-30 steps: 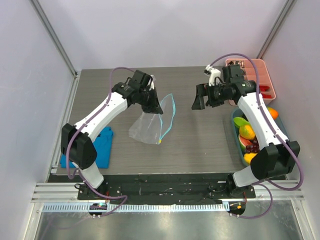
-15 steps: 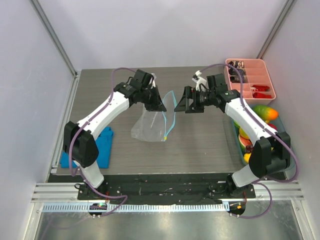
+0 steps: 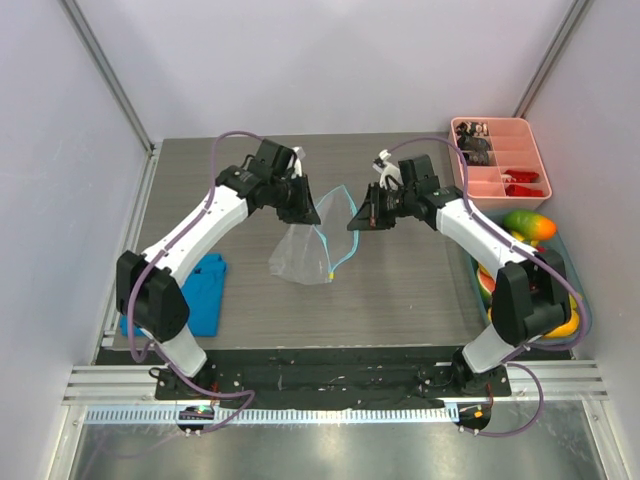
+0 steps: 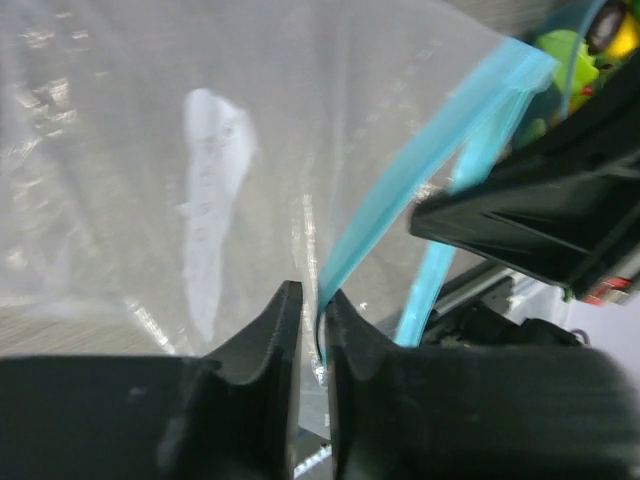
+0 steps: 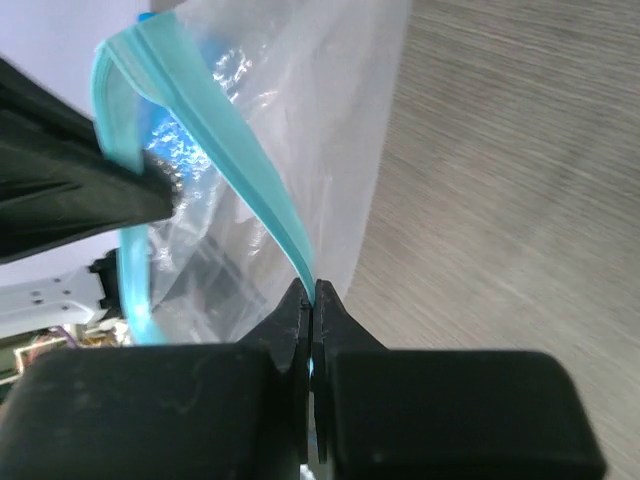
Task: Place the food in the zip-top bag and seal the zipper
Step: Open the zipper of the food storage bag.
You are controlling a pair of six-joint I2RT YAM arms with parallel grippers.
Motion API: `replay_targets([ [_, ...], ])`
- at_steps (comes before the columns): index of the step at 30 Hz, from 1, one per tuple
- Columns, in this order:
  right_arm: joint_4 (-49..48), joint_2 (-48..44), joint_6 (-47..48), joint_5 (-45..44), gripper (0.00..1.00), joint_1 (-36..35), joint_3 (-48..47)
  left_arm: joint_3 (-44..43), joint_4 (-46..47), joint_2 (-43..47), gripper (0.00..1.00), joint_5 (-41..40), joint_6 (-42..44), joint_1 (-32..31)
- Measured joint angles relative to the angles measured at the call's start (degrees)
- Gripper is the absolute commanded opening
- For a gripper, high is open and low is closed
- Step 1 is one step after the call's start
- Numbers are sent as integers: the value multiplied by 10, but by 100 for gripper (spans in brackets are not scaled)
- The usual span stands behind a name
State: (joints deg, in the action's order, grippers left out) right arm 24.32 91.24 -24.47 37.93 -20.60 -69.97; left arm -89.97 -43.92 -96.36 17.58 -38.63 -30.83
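Note:
The zip-top bag (image 3: 300, 258) hangs above the table between both arms, clear and crinkly, with its mouth held up. Its teal zipper (image 3: 343, 205) loops open at the top. My right gripper (image 3: 353, 222) is shut on the right side of the zipper (image 5: 230, 130), which is pinched flat at the fingertips (image 5: 312, 290). My left gripper (image 3: 308, 214) is at the left side of the mouth. Its jaws (image 4: 312, 298) stand a little apart, and the zipper strip (image 4: 400, 215) runs loosely between them, against the right finger. The food (image 3: 523, 226) lies in a bin at the right.
A teal bin (image 3: 563, 250) holding the toy fruits sits at the right edge, partly under my right arm. A pink compartment tray (image 3: 500, 165) stands behind it. A blue cloth (image 3: 205, 290) lies at the front left of the table.
My right gripper travelled left from the bin side to the bag's mouth and shut on the zipper. My left gripper's jaws parted slightly. The bag shifted a little to the right.

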Motion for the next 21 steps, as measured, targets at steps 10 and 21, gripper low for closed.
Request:
replay_targets([
  [10,-83,-43,-93,40,1,-21,31,12,-23,37,42,-56,70,-19],
  [21,-91,-43,-122,26,1,-31,34,10,-43,37,47,-64,92,-52],
])
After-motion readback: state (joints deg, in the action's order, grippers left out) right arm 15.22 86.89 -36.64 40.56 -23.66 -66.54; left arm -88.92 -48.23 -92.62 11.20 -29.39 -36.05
